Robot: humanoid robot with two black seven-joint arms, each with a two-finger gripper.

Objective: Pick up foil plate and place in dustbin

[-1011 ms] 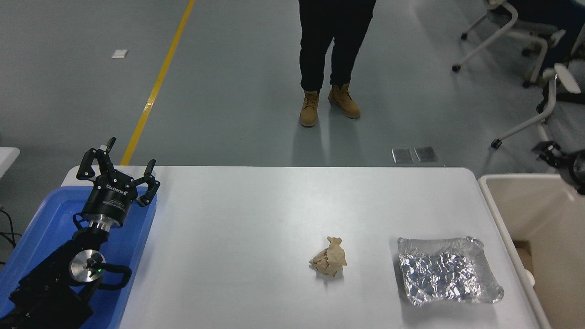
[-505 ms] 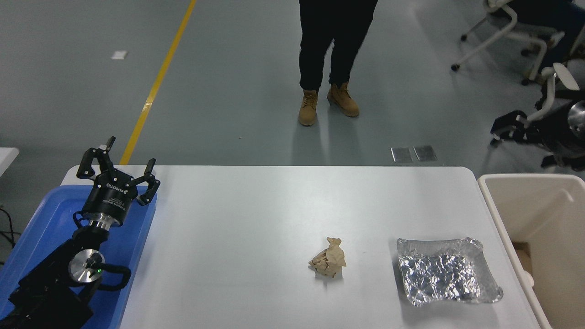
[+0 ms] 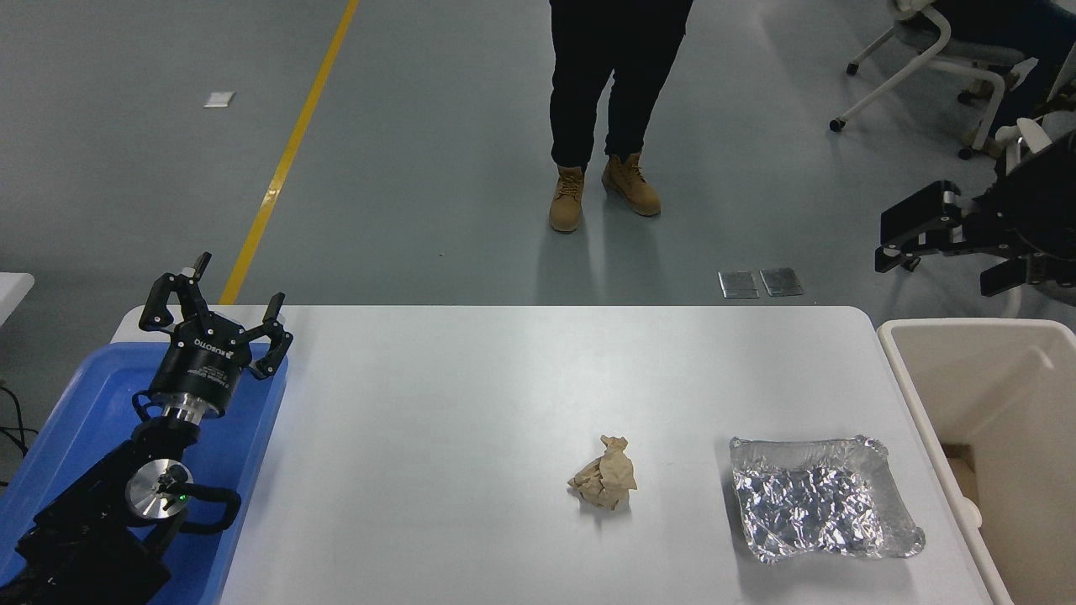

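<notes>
The foil plate (image 3: 820, 500), a crinkled silver tray with bent rims, lies on the white table (image 3: 471, 395) at the front right. The cream dustbin (image 3: 992, 395) stands just right of the table's right edge, beside the plate. My right gripper (image 3: 941, 267) is open and empty. It hangs in the air at the right edge, above the bin's far rim and well behind the plate. My left gripper (image 3: 214, 302) is open and parked at the lower left over a blue tray.
A crumpled tan paper wad (image 3: 605, 483) lies left of the plate. The blue tray (image 3: 101, 395) sits at the table's left edge under the left arm. A person (image 3: 609, 109) stands beyond the far side. Office chairs (image 3: 950, 59) stand at the upper right.
My right arm has come in from the right edge and swung left and up, so its gripper now shows above the bin. The plate, the wad and the left arm have not moved.
</notes>
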